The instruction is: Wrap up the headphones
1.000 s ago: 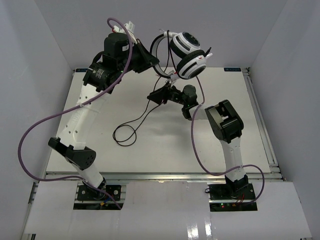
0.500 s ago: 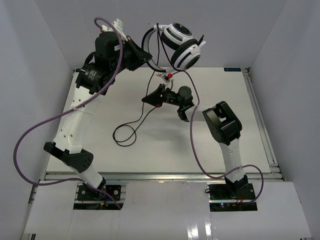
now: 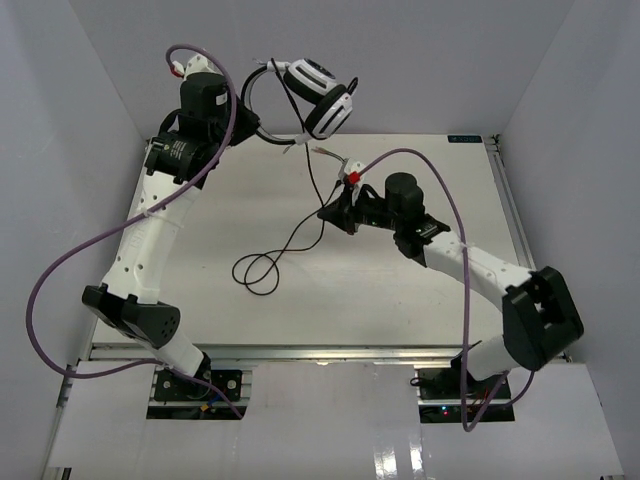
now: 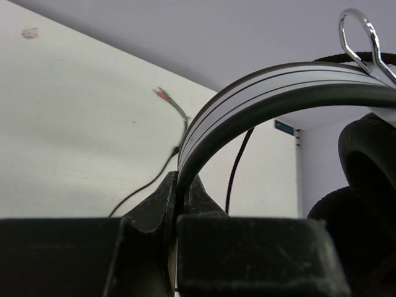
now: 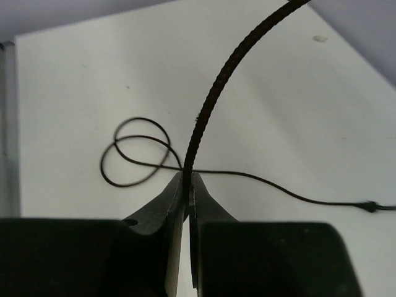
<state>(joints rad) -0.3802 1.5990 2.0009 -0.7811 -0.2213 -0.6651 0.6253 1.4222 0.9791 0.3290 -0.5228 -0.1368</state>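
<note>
The black-and-white headphones (image 3: 318, 92) hang in the air over the table's far edge. My left gripper (image 3: 252, 128) is shut on their headband (image 4: 272, 86), which rises from between the fingertips (image 4: 179, 185); a black ear cushion (image 4: 365, 167) fills the right edge. The thin black cord (image 3: 312, 178) drops from the headset to my right gripper (image 3: 335, 213), which is shut on it (image 5: 187, 179). Beyond it the cord runs to loose loops (image 3: 258, 270) lying on the table (image 5: 133, 151). Frayed wire ends (image 4: 164, 94) show near the far edge.
The white table (image 3: 420, 300) sits between grey walls, with a metal rail (image 3: 520, 250) along its right side. Purple arm cables (image 3: 60, 280) arc off both arms, one looping above the right wrist (image 3: 400, 152).
The right gripper closed on the cord and its arm stretched out, elbow swinging to the near right. The left arm carried the headphones left and farther back.
</note>
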